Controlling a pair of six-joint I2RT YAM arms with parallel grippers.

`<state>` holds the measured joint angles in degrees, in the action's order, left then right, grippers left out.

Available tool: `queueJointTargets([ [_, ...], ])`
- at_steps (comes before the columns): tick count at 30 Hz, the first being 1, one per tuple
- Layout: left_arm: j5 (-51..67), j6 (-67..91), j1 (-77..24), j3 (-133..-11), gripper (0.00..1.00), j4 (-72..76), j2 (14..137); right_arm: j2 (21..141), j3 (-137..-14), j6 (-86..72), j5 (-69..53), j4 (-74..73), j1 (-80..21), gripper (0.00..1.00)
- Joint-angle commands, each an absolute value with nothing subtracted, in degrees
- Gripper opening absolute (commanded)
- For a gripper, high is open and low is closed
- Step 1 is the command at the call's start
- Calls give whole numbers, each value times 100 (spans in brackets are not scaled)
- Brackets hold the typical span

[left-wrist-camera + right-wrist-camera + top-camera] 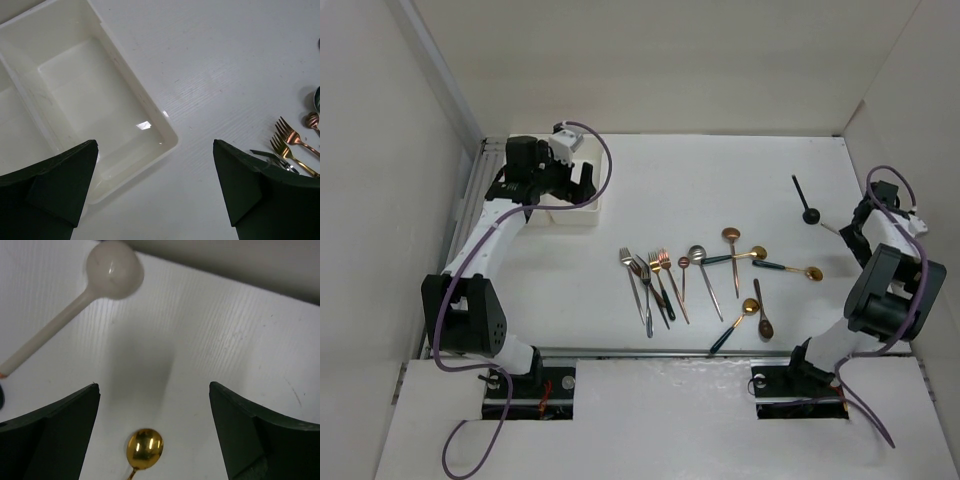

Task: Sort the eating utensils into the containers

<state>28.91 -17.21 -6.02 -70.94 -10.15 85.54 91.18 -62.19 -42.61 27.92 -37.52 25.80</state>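
The left end effector (155, 142) is hanging over the containers (85, 95) at the far left of the table (720, 180), with its fingers (55, 185) standing spread wide. In the left wrist view, the near right corner of the right-hand bin is showing between the fingers. The finger on the left of that view is overlapping the bin's near rim; I cannot tell whether it is touching. The two bins are sitting side by side, sharing a dividing wall.

The eating utensils (660, 283) are mostly lying flat in a loose spread at mid-table, to the right of the containers and well apart from them. Forks are grouping at the left of the spread and spoons at the right. Two copper-gold forks (292, 142) are showing at the right edge of the left wrist view, beyond the finger on that side and apart from it.

The right end effector (153, 386) is hovering at the right side of the table, spread wide and gripping nothing. A gold spoon (144, 447) is lying on the table between its two fingers, bowl toward the fingertips, touching neither. A white spoon (111, 264) is lying beyond the fingertips, its handle running off toward the left of that view. A black spoon (809, 213) is lying by itself farther back, near this end effector.
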Motion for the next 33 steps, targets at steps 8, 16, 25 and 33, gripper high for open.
queueJointTargets([
  [8,2927,-1652,-615,-7066,99,-1124,8367,10476,-7312,-4315,3665,-3454,2786,94],
  [16,2813,-1767,-615,-7523,99,-1494,8762,10933,-7761,-4157,3894,-3296,2786,93],
  [25,2813,-1767,-615,-8182,99,-2030,9280,11389,-8340,-3762,3516,-3278,2944,94],
  [33,2865,-1767,-615,-8235,98,-2030,9334,11698,-8552,-3252,3445,-3340,3006,84],
])
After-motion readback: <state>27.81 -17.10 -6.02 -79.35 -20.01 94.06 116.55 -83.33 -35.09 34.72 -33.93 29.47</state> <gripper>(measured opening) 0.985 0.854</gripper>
